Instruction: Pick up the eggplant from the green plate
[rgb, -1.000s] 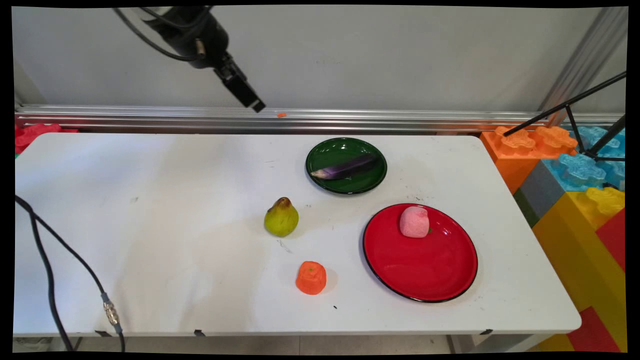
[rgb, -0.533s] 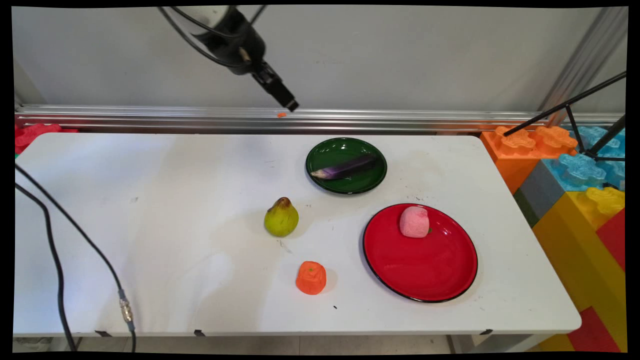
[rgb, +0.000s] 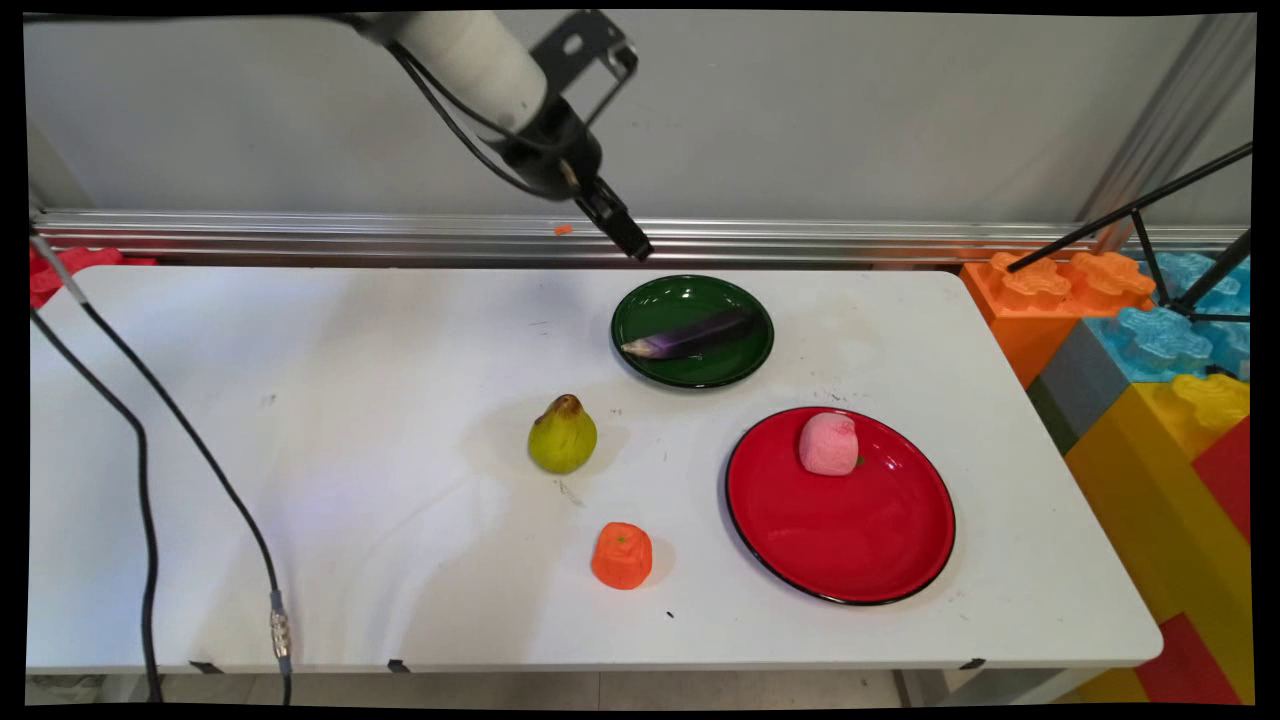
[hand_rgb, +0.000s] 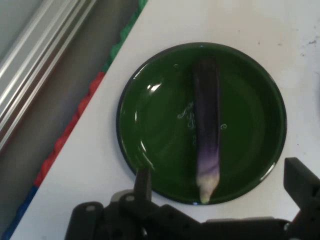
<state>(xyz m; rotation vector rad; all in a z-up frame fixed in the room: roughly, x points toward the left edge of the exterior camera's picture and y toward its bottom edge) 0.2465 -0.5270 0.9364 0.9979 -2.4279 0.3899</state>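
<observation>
Swinging rightward since earlier, hovering wide-open and empty black two-finger gripper (hand_rgb: 220, 192) above purple eggplant (hand_rgb: 206, 140) on green plate (hand_rgb: 150, 125), needing fingers straddling the eggplant's width, three and nine o'clock.

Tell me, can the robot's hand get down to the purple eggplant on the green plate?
Probably yes. The end effector hangs in the air above the far side of the green plate, open, and nothing lies between it and the eggplant, which lies alone on the plate.
</observation>
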